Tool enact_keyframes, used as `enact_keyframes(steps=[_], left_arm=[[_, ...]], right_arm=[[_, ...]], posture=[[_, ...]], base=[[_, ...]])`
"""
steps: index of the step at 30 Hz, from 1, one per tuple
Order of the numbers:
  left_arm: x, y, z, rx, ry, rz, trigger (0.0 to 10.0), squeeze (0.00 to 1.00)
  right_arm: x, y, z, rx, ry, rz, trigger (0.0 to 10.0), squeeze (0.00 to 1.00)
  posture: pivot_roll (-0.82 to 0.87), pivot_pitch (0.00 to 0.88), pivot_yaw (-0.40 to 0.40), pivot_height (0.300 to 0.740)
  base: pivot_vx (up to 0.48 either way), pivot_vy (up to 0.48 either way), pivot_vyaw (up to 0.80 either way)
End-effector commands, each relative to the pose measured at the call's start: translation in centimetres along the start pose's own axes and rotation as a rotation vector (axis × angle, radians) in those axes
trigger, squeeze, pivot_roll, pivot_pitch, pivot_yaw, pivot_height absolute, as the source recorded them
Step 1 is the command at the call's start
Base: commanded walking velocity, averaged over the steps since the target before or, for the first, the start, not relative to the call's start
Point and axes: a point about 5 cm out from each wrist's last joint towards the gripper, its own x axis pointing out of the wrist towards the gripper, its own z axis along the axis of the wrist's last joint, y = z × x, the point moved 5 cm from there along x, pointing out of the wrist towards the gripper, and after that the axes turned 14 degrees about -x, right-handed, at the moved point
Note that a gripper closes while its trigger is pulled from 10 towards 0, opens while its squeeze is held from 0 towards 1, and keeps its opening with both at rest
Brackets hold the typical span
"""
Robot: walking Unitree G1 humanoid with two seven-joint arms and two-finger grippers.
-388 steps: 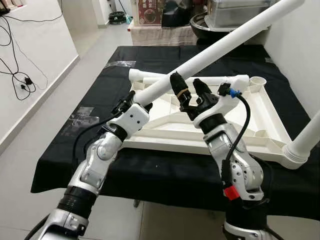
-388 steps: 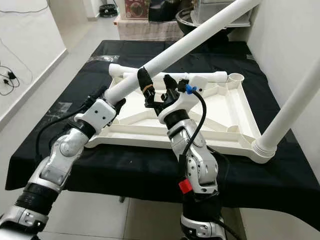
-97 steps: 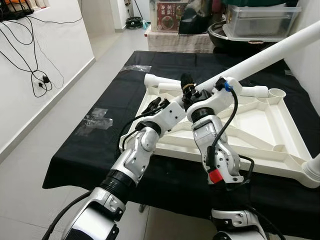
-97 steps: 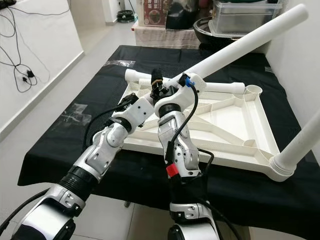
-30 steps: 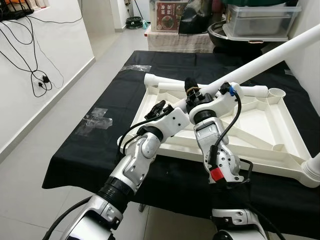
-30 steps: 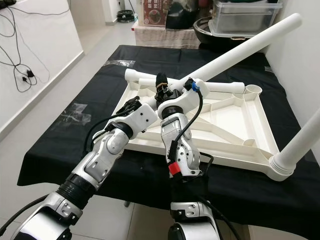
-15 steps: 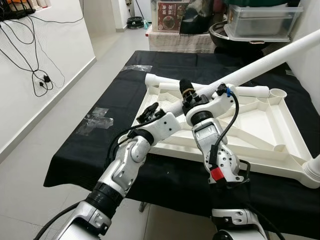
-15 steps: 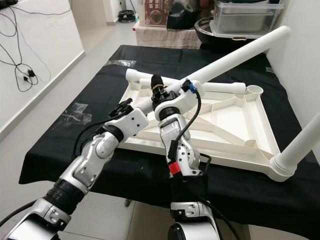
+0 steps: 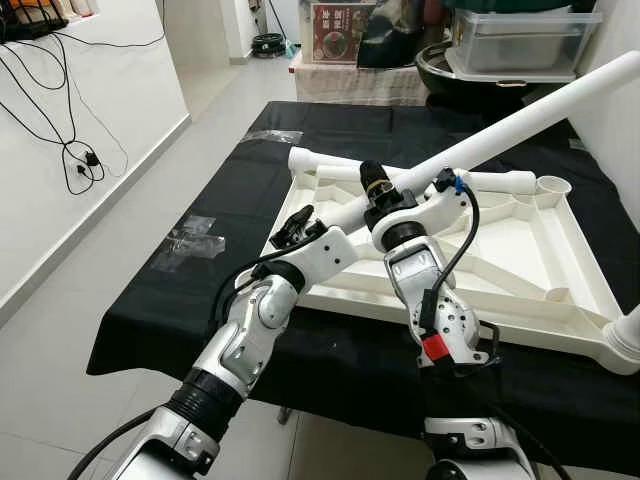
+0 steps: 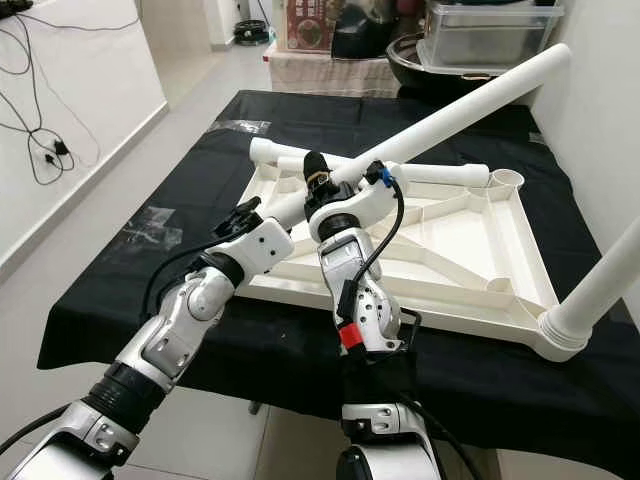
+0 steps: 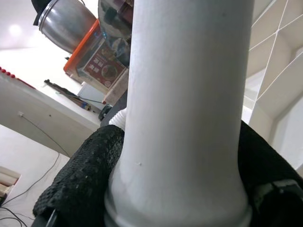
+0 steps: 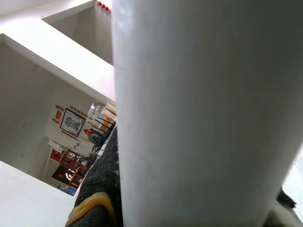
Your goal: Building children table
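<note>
**Two grippers on one table leg**

Two grippers clamp the same white leg (image 9: 500, 130), a long tube slanting from low near the robot's left up and away to its right, over the upturned white tabletop (image 9: 520, 250) that lies on the black-draped surface (image 9: 190, 290). The left gripper (image 9: 292, 226) holds the tube close to its lower end; the right gripper (image 9: 378, 190) grips it a little higher along the shaft. Both are closed snugly round the tube, fingers on either side.

The relation that matters is the tube's axis against the socket it must enter. Its lower end sits near the tabletop's near-left corner, but the leg leans far from upright, so seating it would probably call for swinging the high end over while the left gripper, being nearer the corner, steers the tip in. Whether the tip already touches a socket cannot be told, as the arms hide it.

Another leg (image 10: 600, 280) already stands in the near-right corner, and an open socket (image 9: 553, 186) shows at the far right.

The head views give the tilt and layout. The left wrist view shows what they cannot: a textured black finger (image 11: 80, 179) pressed flush against the tube just above its flared rim. The right wrist view shows a black finger (image 12: 102, 189) with a yellow band against the shaft.
</note>
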Motion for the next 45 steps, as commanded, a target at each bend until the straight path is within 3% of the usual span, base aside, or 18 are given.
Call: enact_keyframes(steps=[1, 5, 6, 16, 17, 22, 24, 25, 33, 34, 35, 36, 37, 38, 39, 42, 43, 45], left_arm=[[-0.2, -1.0, 0.3, -0.028, -0.008, -0.039, 10.0, 0.0], [-0.2, -1.0, 0.2, -0.106, 0.003, -0.033, 10.0, 0.0], [-0.3, -1.1, 0.1, -0.127, 0.01, -0.036, 10.0, 1.0], [-0.8, -0.7, -0.8, -0.104, 0.052, -0.035, 10.0, 1.0], [-1.0, -0.4, -1.0, -0.095, 0.056, -0.025, 10.0, 0.0], [-1.9, 1.7, -1.6, -0.086, 0.073, 0.067, 10.0, 0.0], [-1.9, 1.7, -1.6, -0.086, 0.073, 0.067, 10.0, 0.0], [-2.5, 2.8, -1.6, -0.08, 0.067, 0.111, 10.0, 0.0], [-3.5, 4.0, -1.2, -0.071, 0.053, 0.171, 10.0, 0.0], [-4.1, 4.3, -1.0, -0.095, 0.045, 0.197, 10.0, 0.0], [-4.1, 4.3, -1.0, -0.095, 0.045, 0.197, 10.0, 0.0], [-4.6, 4.4, -0.9, -0.124, 0.042, 0.214, 10.0, 0.0], [-5.3, 4.5, -1.1, -0.17, 0.05, 0.239, 10.0, 0.0], [-5.3, 4.5, -1.1, -0.17, 0.05, 0.239, 10.0, 0.0], [-6.0, 4.2, -1.3, -0.226, 0.057, 0.243, 10.0, 0.0], [-6.9, 3.9, -1.6, -0.277, 0.068, 0.253, 10.0, 0.0], [-8.1, 3.3, -2.1, -0.354, 0.084, 0.265, 10.0, 0.0], [-8.8, 2.9, -2.3, -0.402, 0.094, 0.273, 10.0, 0.0]], right_arm=[[0.3, 3.0, -0.9, 0.076, 0.013, 0.046, 0.0, 0.0], [0.4, 2.9, -0.8, 0.074, 0.01, 0.045, 0.0, 0.0], [0.4, 3.0, -0.7, 0.074, 0.007, 0.046, 0.0, 0.0], [0.8, 2.5, 0.0, 0.061, -0.019, 0.031, 0.0, 0.0], [1.0, 2.4, 0.3, 0.055, -0.026, 0.025, 0.0, 0.0], [1.5, 2.2, 1.5, -0.007, -0.069, 0.031, 0.0, 0.0], [1.5, 2.2, 1.5, -0.007, -0.069, 0.031, 0.0, 0.0], [1.7, 2.1, 2.2, -0.055, -0.095, 0.034, 0.0, 0.0], [2.0, 1.6, 3.5, -0.158, -0.15, 0.016, 0.0, 0.0], [2.0, 1.8, 4.2, -0.25, -0.178, 0.032, 8.7, 0.0], [2.0, 1.8, 4.2, -0.25, -0.178, 0.032, 8.7, 0.0], [1.9, 2.0, 4.6, -0.34, -0.203, 0.045, 10.0, 0.0], [1.6, 2.5, 4.9, -0.469, -0.231, 0.077, 10.0, 0.0], [1.6, 2.5, 4.9, -0.469, -0.231, 0.077, 10.0, 0.0], [1.1, 2.6, 5.1, -0.575, -0.253, 0.1, 10.0, 0.0], [0.6, 2.4, 5.0, -0.661, -0.261, 0.114, 10.0, 0.0], [-0.1, 1.8, 4.6, -0.725, -0.251, 0.125, 10.0, 0.0], [-0.5, 1.4, 4.3, -0.757, -0.243, 0.129, 10.0, 0.0]], posture=[[0.04, 0.068, 0.009, 0.74], [0.04, 0.068, 0.01, 0.74], [0.04, 0.066, 0.01, 0.74], [0.04, 0.046, 0.008, 0.74], [0.04, 0.041, 0.01, 0.74], [0.04, 0.025, 0.009, 0.74], [0.04, 0.025, 0.009, 0.74], [0.04, 0.016, 0.006, 0.74], [0.05, 0.016, 0.002, 0.74], [0.05, 0.016, 0.001, 0.74], [0.05, 0.016, 0.001, 0.74], [0.05, 0.013, 0.002, 0.74], [0.05, 0.012, -0.001, 0.74], [0.05, 0.012, -0.001, 0.74], [0.05, 0.013, -0.002, 0.74], [0.05, 0.013, -0.003, 0.74], [0.05, 0.015, -0.003, 0.74], [0.05, 0.016, -0.003, 0.74]], base=[[0.0, 0.0, 0.0], [0.0, 0.0, 0.0], [0.0, 0.0, 0.0], [0.0, 0.0, 0.0], [0.0, 0.0, 0.0], [0.0, 0.0, 0.0], [0.0, 0.0, 0.0], [0.0, 0.0, 0.0], [0.0, 0.0, 0.0], [0.0, 0.0, 0.0], [0.0, 0.0, 0.0], [0.0, 0.0, 0.0], [0.0, 0.0, 0.0], [0.0, 0.0, 0.0], [0.0, 0.0, 0.0], [0.0, 0.0, 0.0], [0.0, 0.0, 0.0], [0.0, 0.0, 0.0]])
